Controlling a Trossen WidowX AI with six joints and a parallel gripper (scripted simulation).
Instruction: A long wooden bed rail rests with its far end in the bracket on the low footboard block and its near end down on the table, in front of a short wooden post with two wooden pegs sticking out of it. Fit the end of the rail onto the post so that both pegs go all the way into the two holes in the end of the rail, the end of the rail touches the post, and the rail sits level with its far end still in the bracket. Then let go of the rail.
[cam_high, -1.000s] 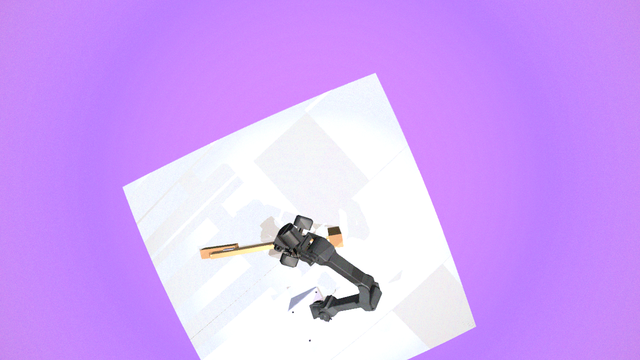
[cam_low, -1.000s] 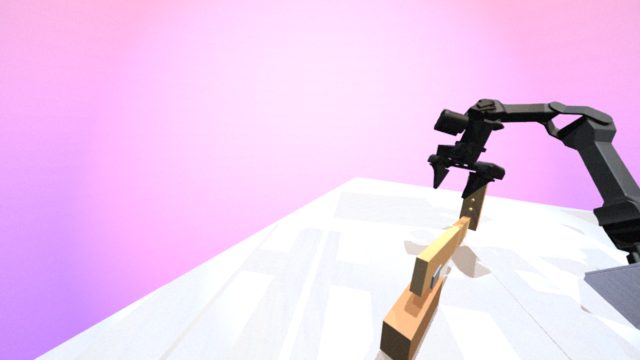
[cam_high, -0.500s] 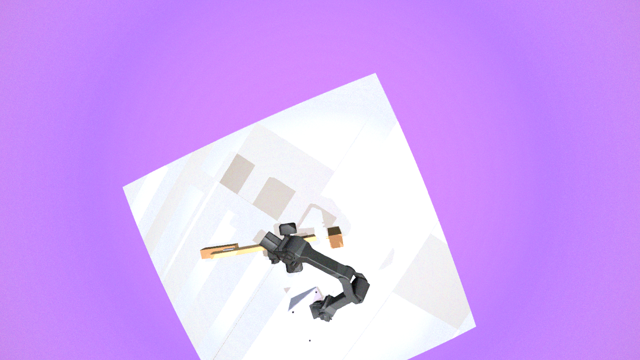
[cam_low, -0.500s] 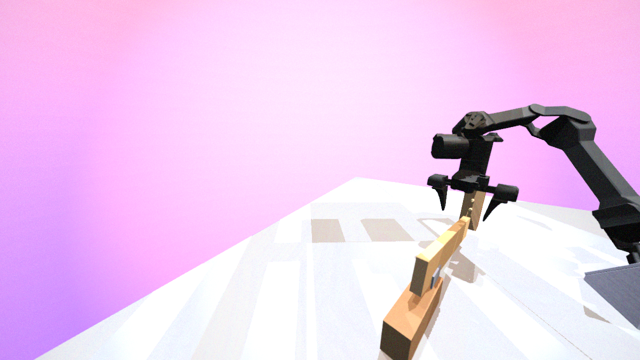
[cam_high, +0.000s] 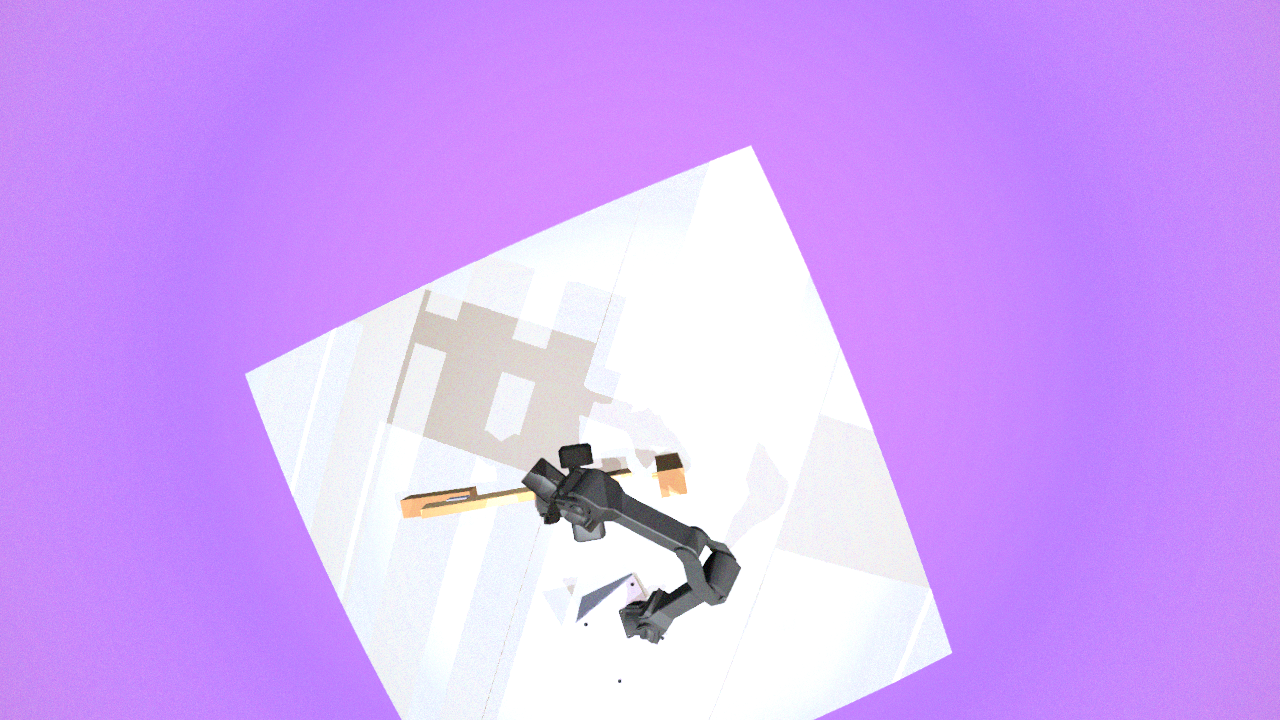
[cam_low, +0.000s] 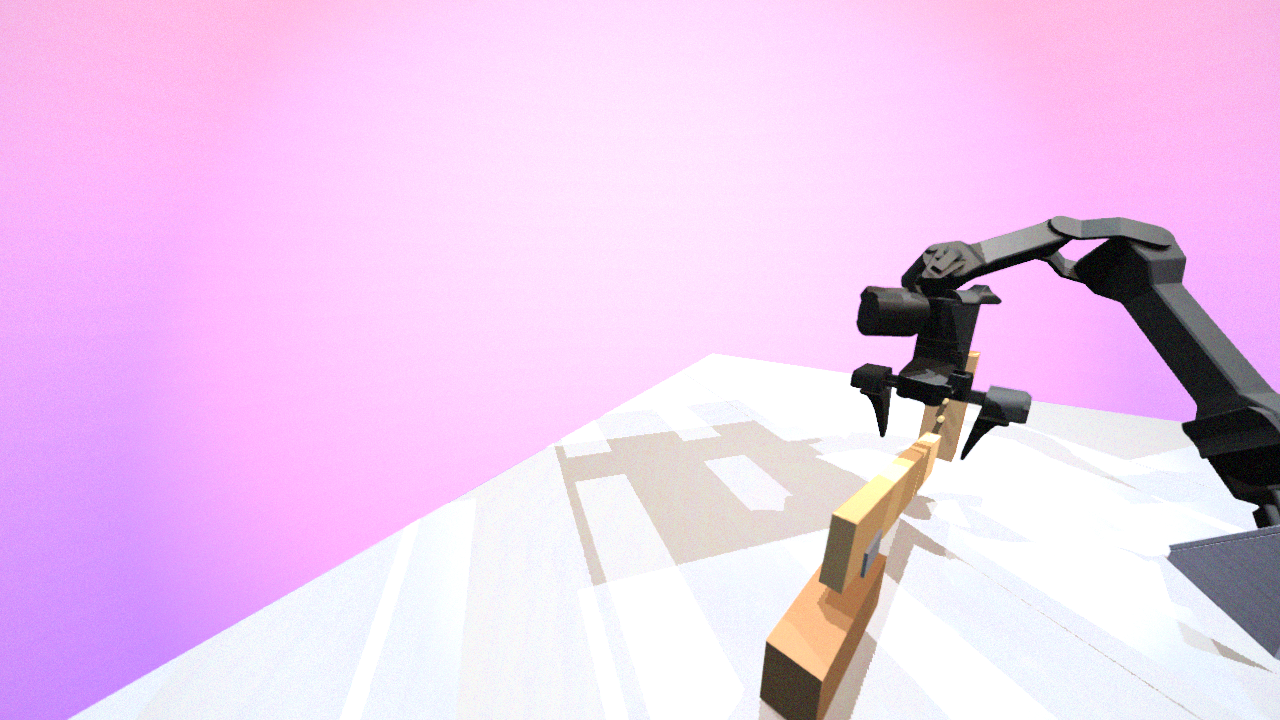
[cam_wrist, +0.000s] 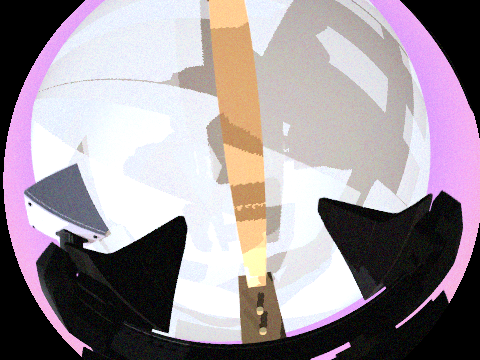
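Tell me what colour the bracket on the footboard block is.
Grey: the bracket is a small grey piece against the tan rail, clearest in the exterior view.

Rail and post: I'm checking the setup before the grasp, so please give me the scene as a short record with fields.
rail: far end in the bracket on the footboard block, near end low, in front of the post
post: upright, two pegs bare, not in the rail
gripper: open, empty, pointing down, fingers astride the rail's near end, above it
contact: none between fingers and rail
task stage: rail not yet grasped
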